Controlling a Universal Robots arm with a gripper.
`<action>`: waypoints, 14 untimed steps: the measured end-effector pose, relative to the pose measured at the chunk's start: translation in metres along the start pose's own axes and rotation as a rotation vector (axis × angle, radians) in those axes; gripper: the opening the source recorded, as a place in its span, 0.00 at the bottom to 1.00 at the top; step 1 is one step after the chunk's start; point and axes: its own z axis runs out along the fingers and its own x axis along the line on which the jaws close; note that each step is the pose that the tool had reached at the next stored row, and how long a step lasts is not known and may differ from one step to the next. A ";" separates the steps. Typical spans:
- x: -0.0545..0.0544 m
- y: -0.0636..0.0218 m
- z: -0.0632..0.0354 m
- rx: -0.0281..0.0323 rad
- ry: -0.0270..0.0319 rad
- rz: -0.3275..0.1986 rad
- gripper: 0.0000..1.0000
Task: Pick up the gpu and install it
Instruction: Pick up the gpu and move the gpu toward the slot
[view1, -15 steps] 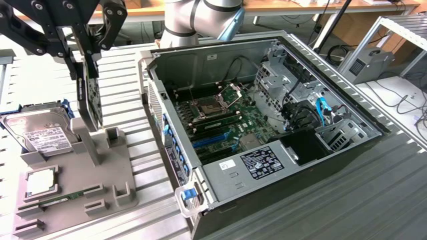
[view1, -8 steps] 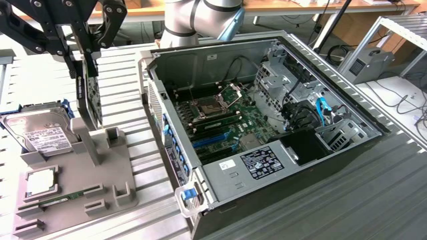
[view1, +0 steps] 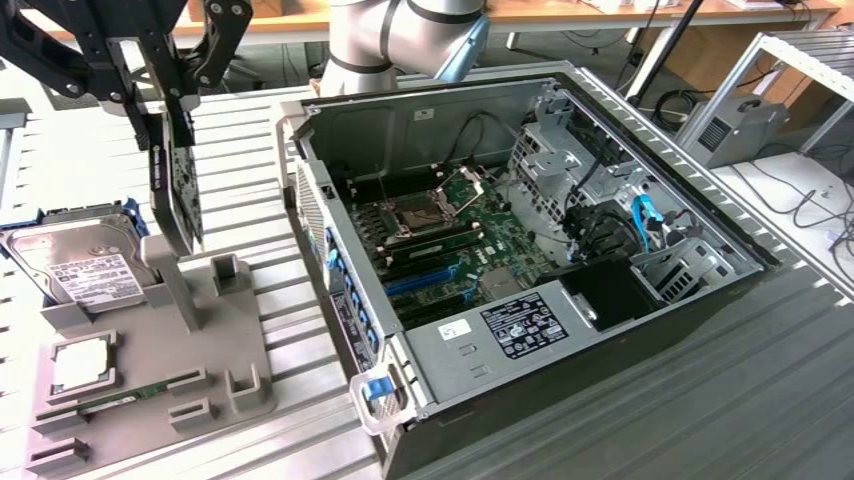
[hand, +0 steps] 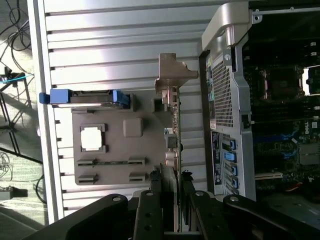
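Now my fingers (hand: 149, 215) pinch the thin green gpu card (view1: 174, 195) upright beside the open grey computer case (view1: 461, 350); pickup looks done, seating needs slot alignment.

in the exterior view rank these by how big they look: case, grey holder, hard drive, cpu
Largest to smallest:
1. case
2. grey holder
3. hard drive
4. cpu
The gaps are plain. The three smaller things lie close together, so nearness does not blur the order.
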 end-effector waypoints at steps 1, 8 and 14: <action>0.000 0.0000 -0.0006 0.0000 0.0000 0.000 0.27; 0.000 0.0002 -0.0041 0.0000 0.0000 0.000 0.27; 0.000 0.0003 -0.0059 0.0000 0.0000 0.000 0.27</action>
